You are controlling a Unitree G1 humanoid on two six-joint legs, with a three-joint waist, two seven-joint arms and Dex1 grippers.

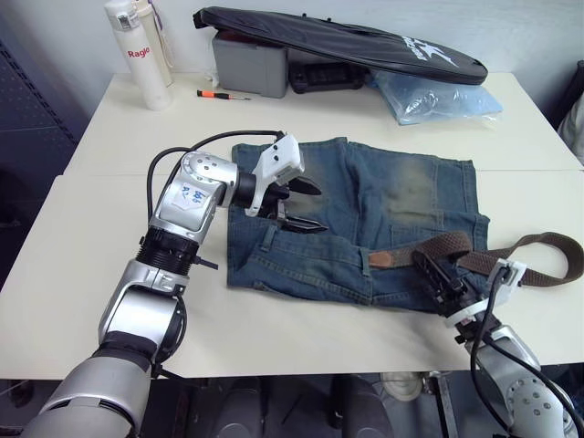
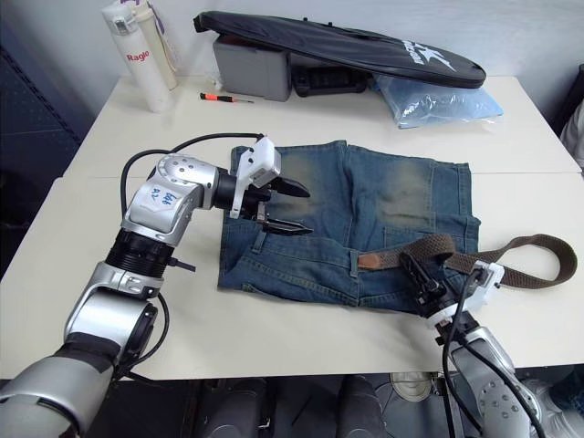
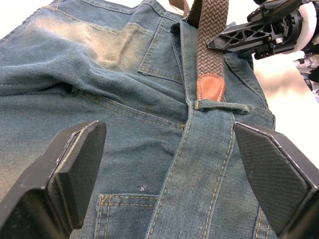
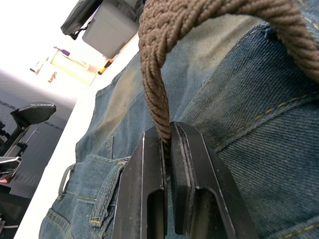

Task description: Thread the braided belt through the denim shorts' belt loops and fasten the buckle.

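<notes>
The faded denim shorts (image 1: 365, 219) lie flat on the white table (image 1: 82, 274), waistband toward me. The braided belt (image 1: 538, 245) runs from its brown leather tip (image 3: 210, 87) across the waistband and curls off to the right. That tip rests against a belt loop (image 3: 219, 106). My right gripper (image 4: 167, 132) is shut on the braid a little behind the tip, low over the waistband. Over the left part of the shorts my left gripper (image 1: 308, 208) hovers open, holding nothing. The buckle is out of view.
At the table's far edge lie a long black bag (image 1: 338, 41) on a grey box (image 1: 251, 66), a white bottle (image 1: 146, 55), an orange-handled tool (image 1: 222, 94) and a blue plastic bag (image 1: 438, 96). Bare tabletop lies left of the shorts.
</notes>
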